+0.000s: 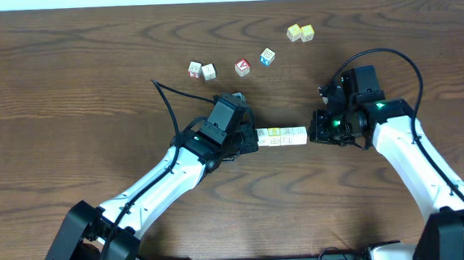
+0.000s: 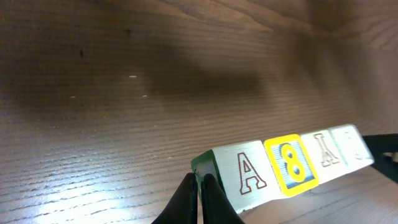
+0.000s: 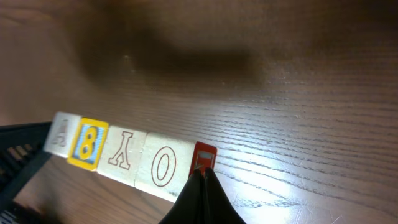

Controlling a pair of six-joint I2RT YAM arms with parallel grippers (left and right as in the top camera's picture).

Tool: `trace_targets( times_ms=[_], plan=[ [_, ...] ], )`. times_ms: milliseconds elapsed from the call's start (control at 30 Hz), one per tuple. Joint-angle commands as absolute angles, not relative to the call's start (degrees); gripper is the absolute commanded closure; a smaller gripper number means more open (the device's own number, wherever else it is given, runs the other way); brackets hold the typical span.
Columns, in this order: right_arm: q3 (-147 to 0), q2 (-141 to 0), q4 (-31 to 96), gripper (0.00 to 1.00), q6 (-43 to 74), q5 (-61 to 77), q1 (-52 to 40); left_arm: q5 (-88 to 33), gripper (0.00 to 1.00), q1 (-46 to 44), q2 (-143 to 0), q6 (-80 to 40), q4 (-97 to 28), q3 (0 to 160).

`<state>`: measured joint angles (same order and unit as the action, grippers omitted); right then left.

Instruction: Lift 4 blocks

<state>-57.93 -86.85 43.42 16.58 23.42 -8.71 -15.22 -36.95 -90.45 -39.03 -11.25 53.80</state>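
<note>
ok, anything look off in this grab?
Nothing spilled or damaged. Odd bit: the four blocks form an end-to-end row pinched between the left gripper and right gripper, both with jaws shut, pressing on the row's ends rather than gripping any block. Shadow suggests it's airborne.

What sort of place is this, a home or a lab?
Probably a robotics lab or test bench: two white-and-black robot arms at a dark wood-grain table, a row of four small wooden letter cubes held between them, more loose cubes beyond.
</note>
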Motion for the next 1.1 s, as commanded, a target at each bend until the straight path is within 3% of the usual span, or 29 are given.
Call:
trace_targets(
  times_ms=[0,1067],
  plan=[
    [-58.3,-88.8,42.4,0.99,17.8,36.1,-12.9,-25.0,0.93,-39.6,-90.4,-39.6,-8.4,55.1],
    [-54.8,-93.0,37.2,0.99,17.9,35.0,-12.9,-24.8,0.93,-39.6,-94.5,-39.5,-8.4,55.1]
  ],
)
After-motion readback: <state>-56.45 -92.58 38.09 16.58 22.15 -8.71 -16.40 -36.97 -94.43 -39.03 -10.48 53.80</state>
